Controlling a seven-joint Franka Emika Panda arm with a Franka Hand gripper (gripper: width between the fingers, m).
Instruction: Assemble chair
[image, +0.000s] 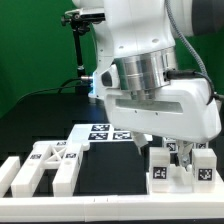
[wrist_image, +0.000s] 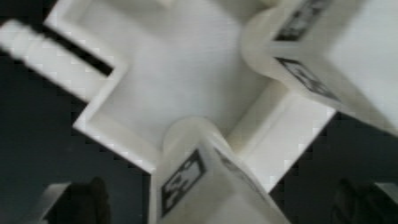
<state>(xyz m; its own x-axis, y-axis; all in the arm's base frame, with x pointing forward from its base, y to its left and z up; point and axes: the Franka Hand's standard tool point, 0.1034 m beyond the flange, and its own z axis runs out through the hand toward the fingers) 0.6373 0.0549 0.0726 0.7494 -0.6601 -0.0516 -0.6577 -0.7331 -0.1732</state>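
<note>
Fingers (wrist_image: 75, 203) spread wide, gripping nothing; tagged white chair part (wrist_image: 192, 175) sits between them, touching neither.

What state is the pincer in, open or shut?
Open: in the wrist view the pincer's fingers stand wide apart, either side of a white tagged part.

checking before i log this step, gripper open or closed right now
gripper: open, jaws wide apart, gripping nothing; a tagged white chair part shows between them.
</note>
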